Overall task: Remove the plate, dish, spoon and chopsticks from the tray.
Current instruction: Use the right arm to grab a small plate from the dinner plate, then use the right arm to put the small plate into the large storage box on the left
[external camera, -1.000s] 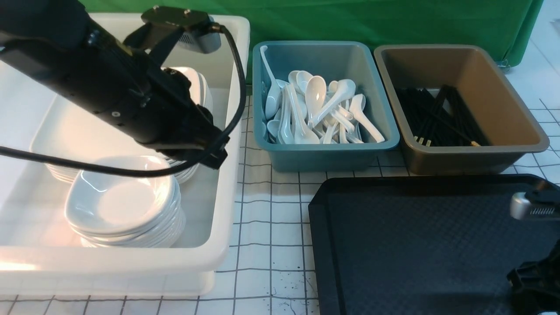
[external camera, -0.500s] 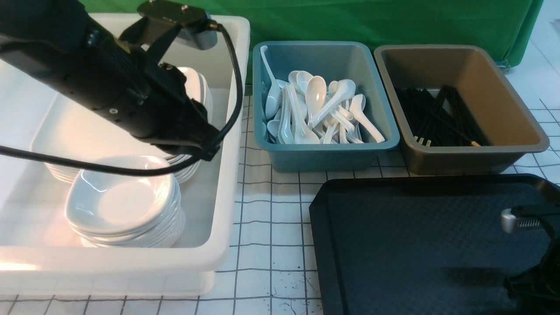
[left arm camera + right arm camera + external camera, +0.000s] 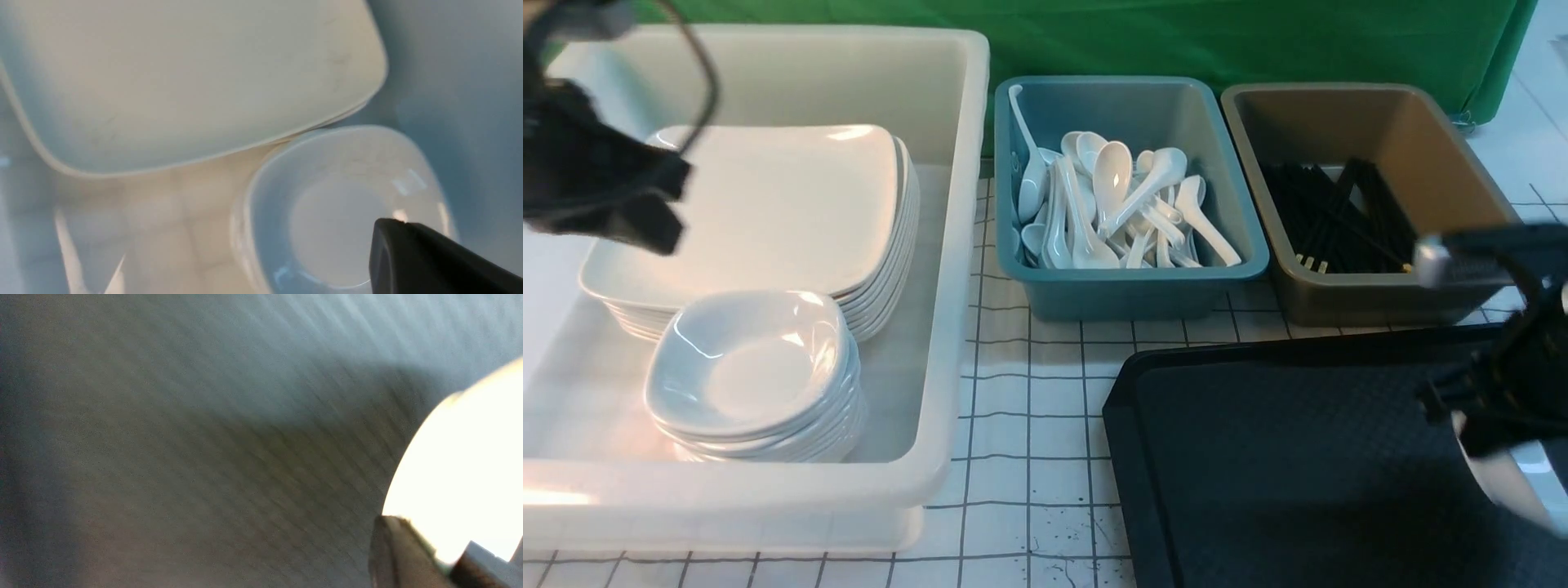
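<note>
The black tray (image 3: 1258, 441) lies at the front right, its visible surface bare. Over its right edge my right gripper (image 3: 1474, 420) is shut on a glossy white piece (image 3: 1503, 482), by its broad rounded shape the dish; only part of it shows. In the right wrist view the dish (image 3: 461, 465) sits bright between the jaws of the right gripper (image 3: 429, 547), above the tray (image 3: 204, 457). My left gripper (image 3: 645, 220) hangs shut and empty at the far left, over the white tub. A plate stack (image 3: 768, 204) and a dish stack (image 3: 747, 376) sit in that tub.
The white tub (image 3: 956, 245) fills the left side. A teal tub (image 3: 1135, 294) of white spoons and a brown tub (image 3: 1388, 302) of black chopsticks stand behind the tray. In the left wrist view the left gripper (image 3: 388, 224) hovers above the top dish (image 3: 335, 212).
My left arm has pulled back and to the left, uncovering the plates. My right gripper has closed on the white piece and risen towards the brown tub.
</note>
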### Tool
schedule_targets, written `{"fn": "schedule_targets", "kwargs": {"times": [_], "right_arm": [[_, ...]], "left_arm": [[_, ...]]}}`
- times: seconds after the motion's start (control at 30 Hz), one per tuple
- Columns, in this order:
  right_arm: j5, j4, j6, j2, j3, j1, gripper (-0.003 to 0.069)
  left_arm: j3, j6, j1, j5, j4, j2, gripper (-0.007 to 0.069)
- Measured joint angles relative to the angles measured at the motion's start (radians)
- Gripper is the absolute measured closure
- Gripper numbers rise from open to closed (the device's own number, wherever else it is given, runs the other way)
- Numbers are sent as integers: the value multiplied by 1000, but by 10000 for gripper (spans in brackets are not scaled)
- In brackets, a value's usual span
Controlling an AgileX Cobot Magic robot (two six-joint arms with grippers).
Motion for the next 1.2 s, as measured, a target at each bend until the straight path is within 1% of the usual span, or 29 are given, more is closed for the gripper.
{"fn": "schedule_targets", "kwargs": {"times": [0.13, 0.17, 0.23, 0.3, 0.43, 0.53, 0.6, 0.67, 0.7, 0.73, 0.83, 0.93, 0.97, 1.03, 1.2], "right_arm": [[2, 1, 14, -35, -177, 178, 586], [-3, 1, 15, -35, -194, 187, 586], [-58, 3, 5, -28, -288, 310, 586], [-137, 15, -41, -3, -358, 405, 586], [-267, 32, -146, 92, -449, 570, 586], [-393, 36, -261, 196, -498, 665, 586], [-471, 40, -334, 270, -520, 711, 586], [-525, 43, -411, 344, -543, 747, 586], [-532, 43, -418, 361, -548, 750, 586], [-546, 45, -463, 424, -569, 767, 586], [-547, 45, -517, 524, -609, 781, 586], [-554, 44, -554, 571, -619, 781, 586], [-568, 37, -585, 595, -625, 781, 586], [-586, 35, -612, 607, -632, 782, 586], [-597, 35, -629, 613, -634, 782, 586]], "left_arm": [[0, 40, 179, 42, -120, -1, 626], [0, 40, 186, 42, -126, -1, 626], [0, 69, 270, 44, -195, -3, 626], [0, 81, 320, 30, -235, -4, 626], [0, 87, 365, 0, -278, -4, 626], [0, 87, 372, -7, -306, -4, 626], [0, 91, 372, -8, -345, -4, 626], [0, 101, 372, -8, -379, -4, 626], [0, 101, 372, -8, -379, -4, 626], [0, 113, 372, -6, -395, -4, 626], [0, 117, 372, 5, -404, -4, 626], [0, 119, 372, 14, -408, -4, 626], [0, 119, 372, 20, -408, -4, 626], [0, 119, 372, 25, -408, -4, 626], [0, 120, 372, 26, -408, -4, 626]]}}
